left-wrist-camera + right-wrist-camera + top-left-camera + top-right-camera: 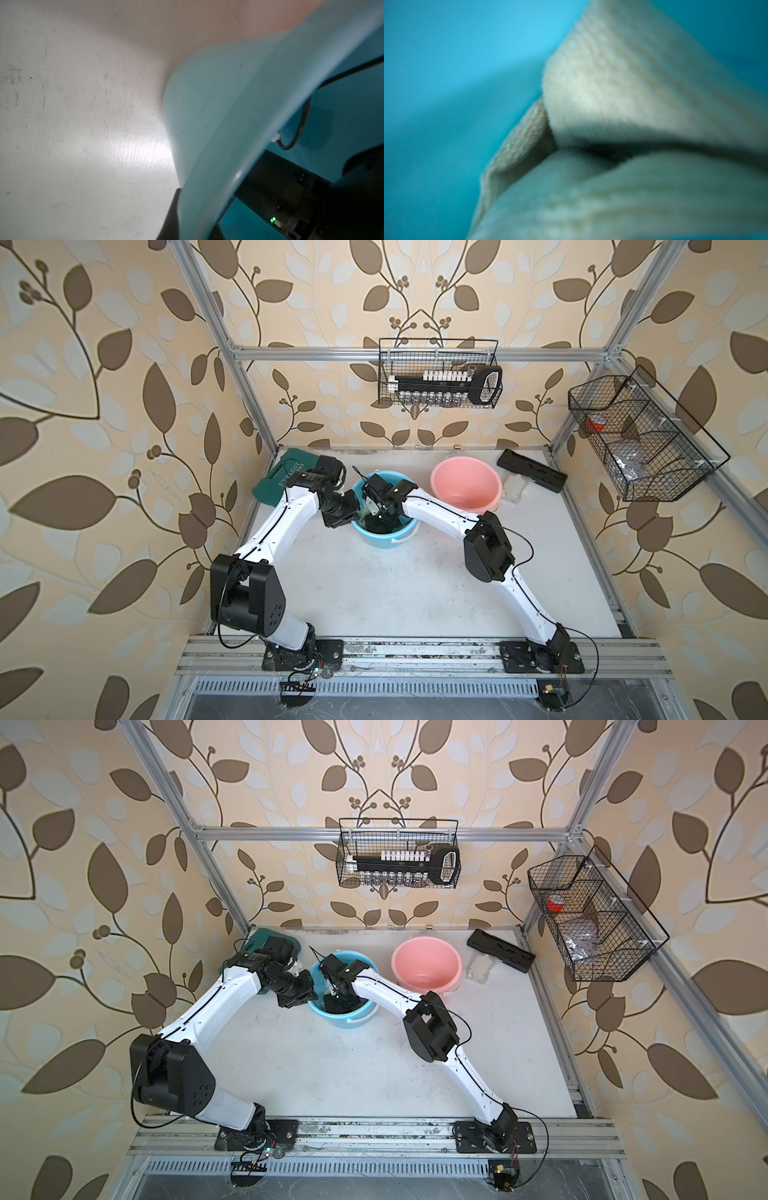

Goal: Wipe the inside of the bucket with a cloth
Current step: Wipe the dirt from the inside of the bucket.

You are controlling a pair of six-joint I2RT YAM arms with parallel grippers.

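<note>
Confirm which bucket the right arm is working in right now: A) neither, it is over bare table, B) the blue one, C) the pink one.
B: in both top views the right gripper is down inside the blue bucket, and the right wrist view shows the cloth against a blue wall; the pink bucket stands apart.

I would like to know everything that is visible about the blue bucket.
The blue bucket is smooth light-blue plastic, round, open-topped, with a pale handle hanging on its near side. It stands upright on the white table, beside the pink bucket. The left gripper clamps its rim; the right gripper reaches inside, holding the beige cloth there.
</note>
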